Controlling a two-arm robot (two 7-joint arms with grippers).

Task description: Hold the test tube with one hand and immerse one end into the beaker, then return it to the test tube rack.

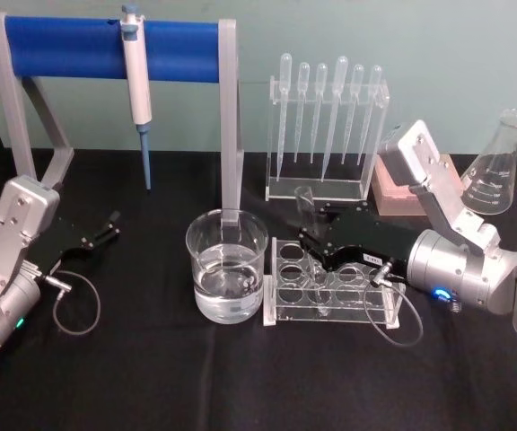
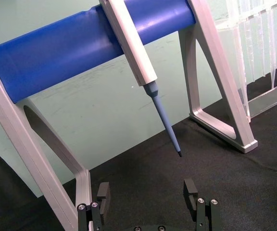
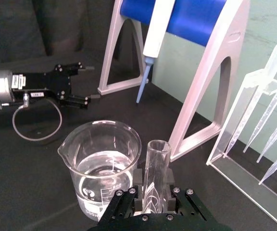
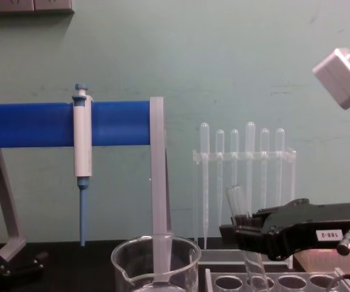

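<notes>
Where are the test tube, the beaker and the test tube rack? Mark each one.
test tube (image 3: 154,168), right wrist view, glass wall below the rim.
beaker (image 1: 225,301), head view, front wall.
test tube rack (image 1: 339,314), head view, front panel.

On the desk (image 1: 240,377) the beaker (image 1: 227,265) stands just left of the rack (image 1: 330,292). The tube (image 1: 306,208) tilts over the rack's left end, held in the jaws of the right gripper (image 1: 309,236), which reaches in from the right. Pipettes (image 1: 326,117) stand behind the rack, the pipettor (image 1: 136,85) hangs on its stand (image 1: 230,135) behind the beaker, and the left gripper (image 1: 110,226) lies far left.
</notes>
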